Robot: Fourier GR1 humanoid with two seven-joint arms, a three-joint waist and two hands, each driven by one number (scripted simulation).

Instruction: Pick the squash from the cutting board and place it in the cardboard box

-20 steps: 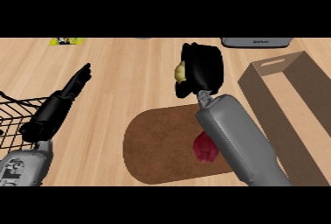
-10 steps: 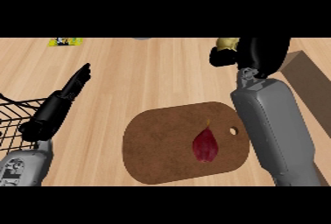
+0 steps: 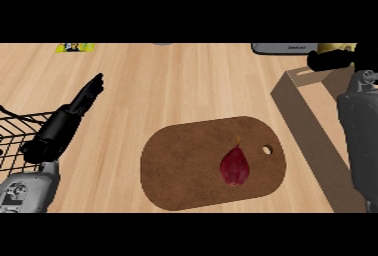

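Observation:
My right hand (image 3: 331,60) is at the top right, above the far end of the open cardboard box (image 3: 294,101). Its fingers are curled round the yellow squash (image 3: 337,47), of which only a small part shows above the hand. The grey right forearm hides much of the box's inside. The brown cutting board (image 3: 193,170) lies at the centre front, with a dark red pointed vegetable (image 3: 235,165) on its right half. At the left, my left hand (image 3: 77,106) rests open with straight fingers pointing away, holding nothing.
A black wire basket (image 3: 16,131) stands at the left edge, beside the left forearm. A yellow-green packet (image 3: 76,47) lies at the far left back. A grey object (image 3: 284,48) sits at the back, just beyond the box.
The right hand has carried the squash to the right, from beyond the cutting board to above the box's far end. The red vegetable is now uncovered. The left hand has not moved.

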